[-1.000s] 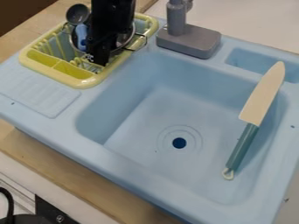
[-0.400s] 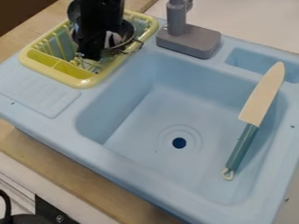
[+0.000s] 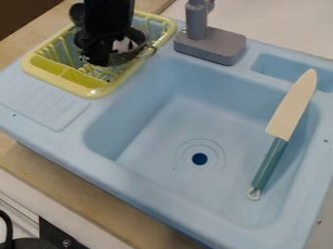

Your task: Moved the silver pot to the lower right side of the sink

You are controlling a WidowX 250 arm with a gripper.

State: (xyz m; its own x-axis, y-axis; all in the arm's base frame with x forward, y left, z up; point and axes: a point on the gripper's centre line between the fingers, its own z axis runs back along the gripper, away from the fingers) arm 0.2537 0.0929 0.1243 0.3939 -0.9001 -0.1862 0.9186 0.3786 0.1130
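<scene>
At upper left, the claw overlaps the silver pot, opening and hold indeterminable; an insecure grip could drop it, snagged against the yellow rack.

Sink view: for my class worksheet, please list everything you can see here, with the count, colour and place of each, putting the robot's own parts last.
Sink: one, light blue, centre.
Drain hole: one, dark, sink floor.
Tap: one, grey, back rim.
Knife: one, tan blade, teal handle, along the basin's right side.
Dish rack: one, yellow-green, upper left.
Pot: one, silver, at the rack's right part.
Utensil, perhaps a spoon: one, dark, at the rack's far left.
Counter: one, tan wood, left and front of the sink.
Cable: one, black, lower left.
Arm: one, black, from the top edge.
Pincer: one, black, at the rack.
</scene>
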